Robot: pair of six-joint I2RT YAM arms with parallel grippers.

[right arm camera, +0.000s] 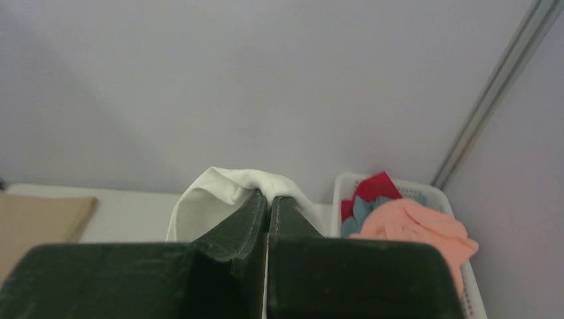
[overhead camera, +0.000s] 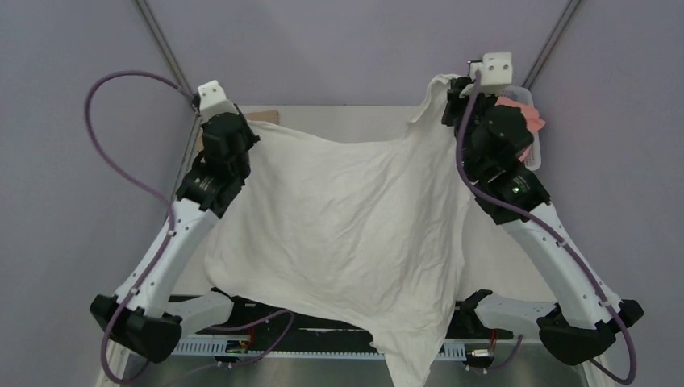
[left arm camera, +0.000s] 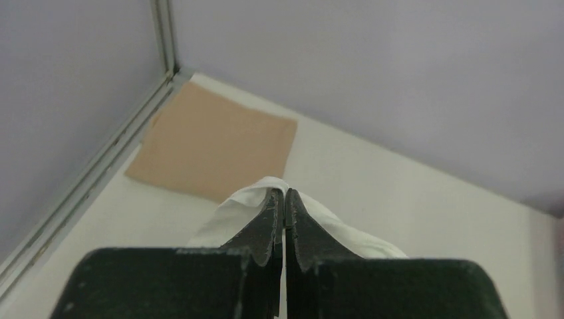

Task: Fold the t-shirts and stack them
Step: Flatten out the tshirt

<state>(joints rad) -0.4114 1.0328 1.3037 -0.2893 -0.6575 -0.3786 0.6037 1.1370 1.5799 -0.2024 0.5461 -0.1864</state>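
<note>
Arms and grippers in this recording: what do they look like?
The left arm and right arm have white long links with black joints and bases. A purple cable loops along each. A white blocky housing tops each wrist. The left gripper and right gripper have dark wedge-shaped fingers.

no readable txt, labels, brands, nos. or signs anywhere in the 3 views; shirts, arms, basket, table & walls all plain.

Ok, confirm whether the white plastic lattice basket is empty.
No, the white plastic lattice basket holds a salmon pink shirt, a red shirt and a grey-blue shirt.
</note>
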